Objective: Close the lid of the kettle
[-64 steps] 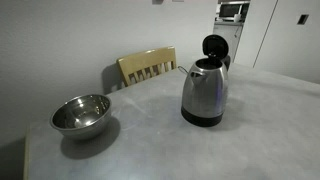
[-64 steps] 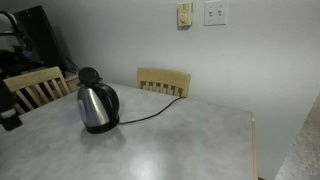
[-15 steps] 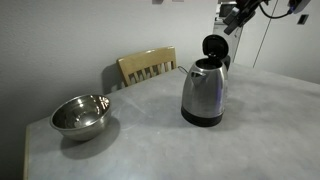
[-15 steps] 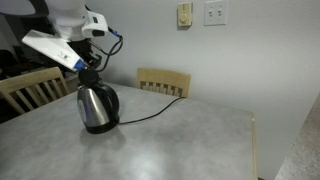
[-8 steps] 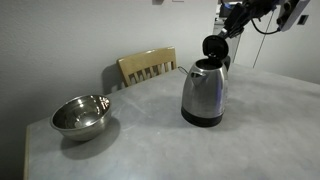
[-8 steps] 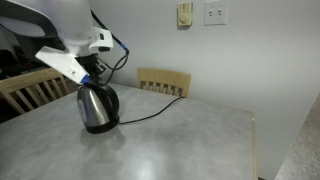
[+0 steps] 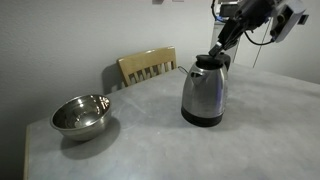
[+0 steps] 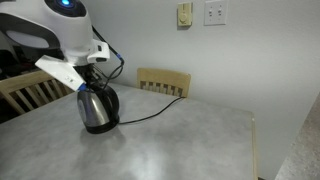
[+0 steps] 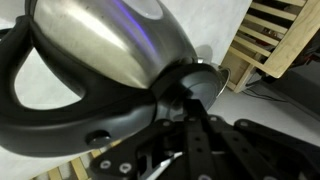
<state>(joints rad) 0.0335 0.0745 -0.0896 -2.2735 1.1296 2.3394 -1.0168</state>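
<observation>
gripper (image 7: 221,52) bearing on the lid (image 7: 212,61) at upper right, jaws shut, kettle (image 7: 204,92) standing upright, long axis vertical, spout pointing frame-left

Room notes. Large grey mottled tabletop (image 7: 270,130) fills the foreground in both exterior views (image 8: 180,140); its far edge runs close to the wall. Plain off-white painted wall (image 7: 70,40) behind it, unmarked, also seen in an exterior view (image 8: 270,70). Light wooden slat-back chair (image 7: 147,66) pushed in at the far side of the table, backrest only showing above the edge (image 8: 163,81); same slats appear in the wrist view (image 9: 278,38). Second light wooden chair (image 8: 25,88) at the table's end. Beige wall plate (image 8: 185,13) and white double switch plate (image 8: 215,12) high on the wall. Lighting even, shadows soft.
</observation>
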